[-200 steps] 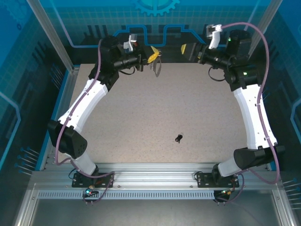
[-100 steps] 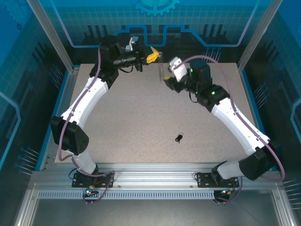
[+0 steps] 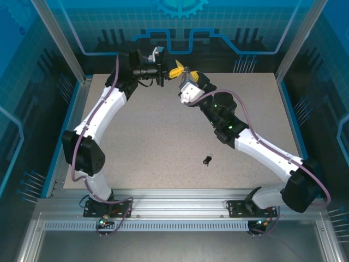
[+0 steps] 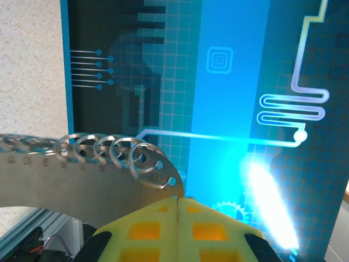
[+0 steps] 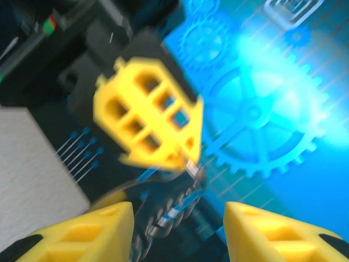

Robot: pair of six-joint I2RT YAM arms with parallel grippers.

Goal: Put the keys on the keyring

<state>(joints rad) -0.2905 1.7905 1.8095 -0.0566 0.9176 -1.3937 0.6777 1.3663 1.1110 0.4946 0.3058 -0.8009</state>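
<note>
Close-up from the left wrist: the left fingers (image 4: 147, 237), yellow, are pressed together at the bottom centre of the frame and clamped on the edge of the keyring (image 4: 65, 177). The keyring is a flat grey metal plate that runs off to the lower left. A row of small silvery rings (image 4: 133, 155) stands along its upper edge, in front of a glowing blue patterned back wall (image 4: 229, 82).

In the right wrist view, the right fingers (image 5: 82, 232) are apart, one at the lower left and one at the lower right of the frame. In the gap between them hangs a dark, blurred shape that appears to be the keyring, under the other arm's yellow fingers at upper centre. Whether the right fingers touch it cannot be told.

In the top view, both arms meet at the upper centre of the frame, above the far edge of the speckled bench (image 3: 147, 131). The keys (image 3: 207, 160), a tiny dark cluster, lie alone on the bench at lower centre, well apart from both sets of fingers.
</note>
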